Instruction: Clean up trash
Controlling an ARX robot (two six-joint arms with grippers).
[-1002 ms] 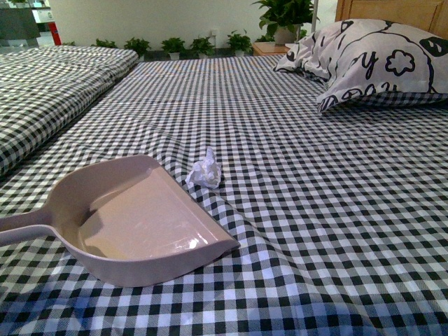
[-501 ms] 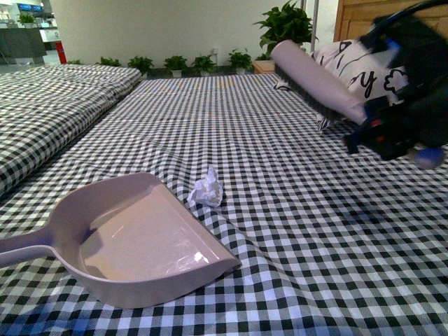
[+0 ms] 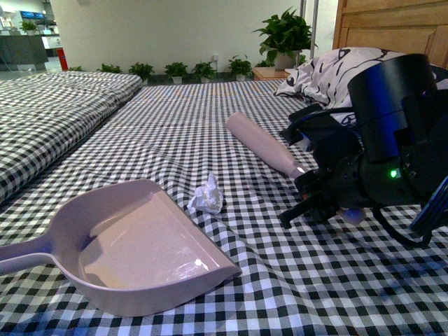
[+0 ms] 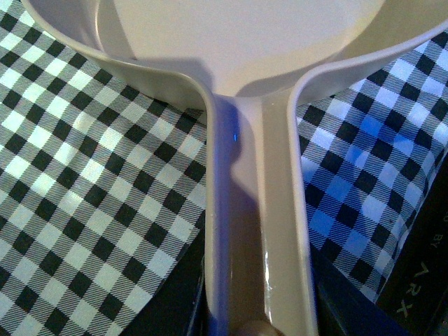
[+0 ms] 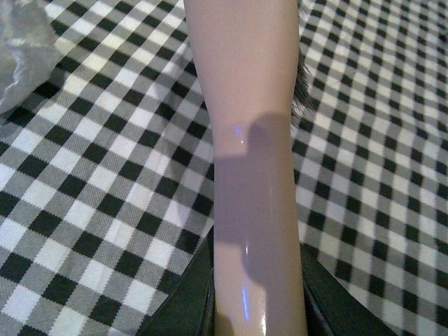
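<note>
Front view gives the whole layout, nearest first: the beige dustpan lies on the checked bedspread, its open lip facing right and its handle running off the left edge. Just beyond the far corner of that lip sits the trash, a small crumpled white ball, close to the pan but apart from it; it is too rounded to show any long axis. Further right, the right gripper holds a beige brush, whose long body slants away to the upper left above the cloth. Behind lie a patterned pillow and potted plants.

Left wrist view adds what the front cannot: the left gripper has its 2 dark fingers pressed on either side of the pan's handle. Right wrist view shows the right fingers clamped on the brush, dark bristles along one edge, and the trash at a corner.
</note>
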